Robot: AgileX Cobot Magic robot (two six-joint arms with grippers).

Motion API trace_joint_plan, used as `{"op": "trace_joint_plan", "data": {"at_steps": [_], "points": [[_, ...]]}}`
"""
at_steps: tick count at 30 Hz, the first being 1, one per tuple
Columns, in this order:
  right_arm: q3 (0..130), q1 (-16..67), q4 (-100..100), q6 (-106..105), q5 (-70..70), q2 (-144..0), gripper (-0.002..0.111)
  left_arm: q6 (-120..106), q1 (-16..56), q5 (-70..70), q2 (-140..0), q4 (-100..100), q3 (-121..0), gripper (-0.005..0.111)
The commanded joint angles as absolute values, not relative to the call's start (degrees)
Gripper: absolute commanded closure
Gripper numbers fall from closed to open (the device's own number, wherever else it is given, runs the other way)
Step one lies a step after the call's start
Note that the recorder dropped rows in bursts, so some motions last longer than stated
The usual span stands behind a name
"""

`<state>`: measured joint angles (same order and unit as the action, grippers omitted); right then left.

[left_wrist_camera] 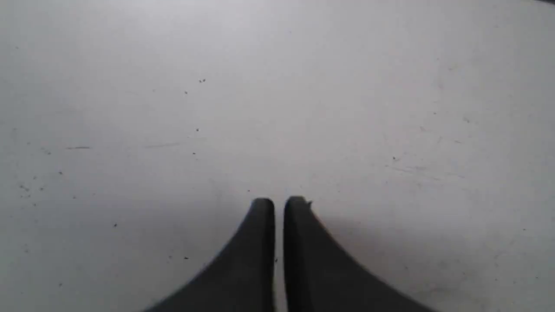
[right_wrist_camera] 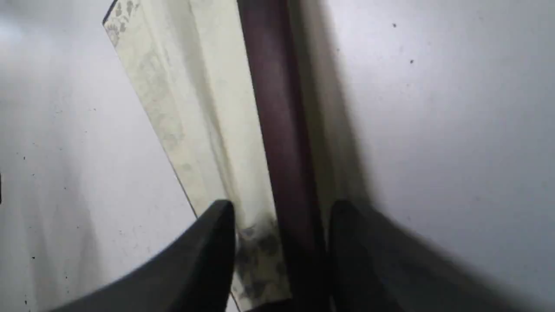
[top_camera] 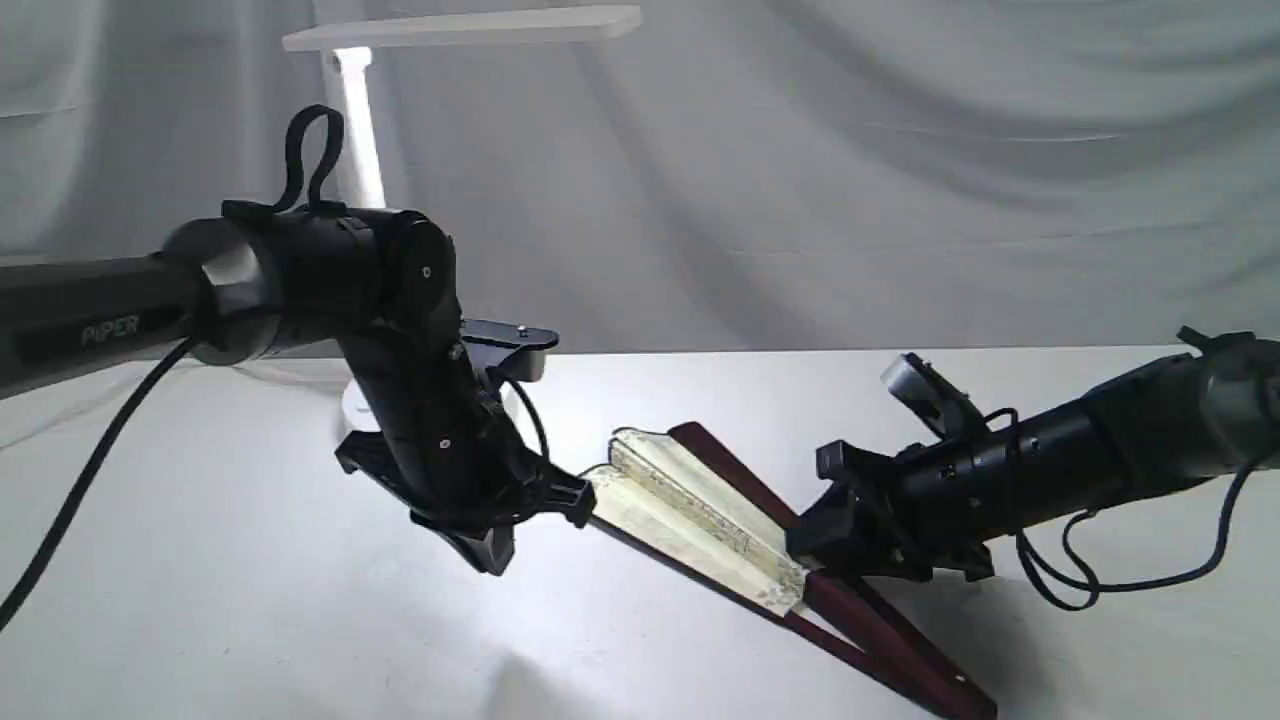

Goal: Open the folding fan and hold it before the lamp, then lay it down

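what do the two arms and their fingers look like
Both arms are matte black. The left arm has a grey joint ring, grey "PiPER" lettering, a cable loop on top and a hanging black cable. The right arm trails looped black cables. The fingers are dark, curved and tapering.

Folding fan (top_camera: 700,515): leaf was cream to pale yellow-green, with a faint grey floral pattern running along its border; ribs and guard sticks were dark maroon. No script could be made out on the leaf.

Lamp (top_camera: 352,120): white stem and white flat bar head.

Table (top_camera: 250,620): plain white, flecked with small dark specks in the wrist views.

Backdrop cloth (top_camera: 900,170): plain light grey.

Left gripper (left_wrist_camera: 279,203): matte black fingers.

Right gripper (right_wrist_camera: 282,208): matte black fingers.

Arms: black housings, one bearing grey "PiPER" lettering (top_camera: 123,329); black cables.
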<state>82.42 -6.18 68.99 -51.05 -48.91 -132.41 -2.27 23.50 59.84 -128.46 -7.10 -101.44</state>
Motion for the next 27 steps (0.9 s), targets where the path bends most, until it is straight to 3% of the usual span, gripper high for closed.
{"op": "trace_joint_plan", "data": {"at_steps": [1,9,16,27], "points": [[82.7,-5.7,69.5,-51.6,-49.3,-132.5,0.072,-1.9,23.5,60.2,-127.4,-6.9,-101.6,0.106],[82.7,-5.2,70.0,-51.6,-49.2,-132.5,0.083,-2.5,23.5,60.2,-127.4,-6.8,-101.6,0.106],[82.7,-5.2,70.3,-51.6,-51.0,-132.4,0.108,-3.4,23.5,59.8,-127.4,-6.8,-101.6,0.106],[82.7,-7.5,79.3,-52.2,-62.2,-132.4,0.108,-3.4,23.5,60.8,-127.4,-6.5,-101.6,0.106]]}}
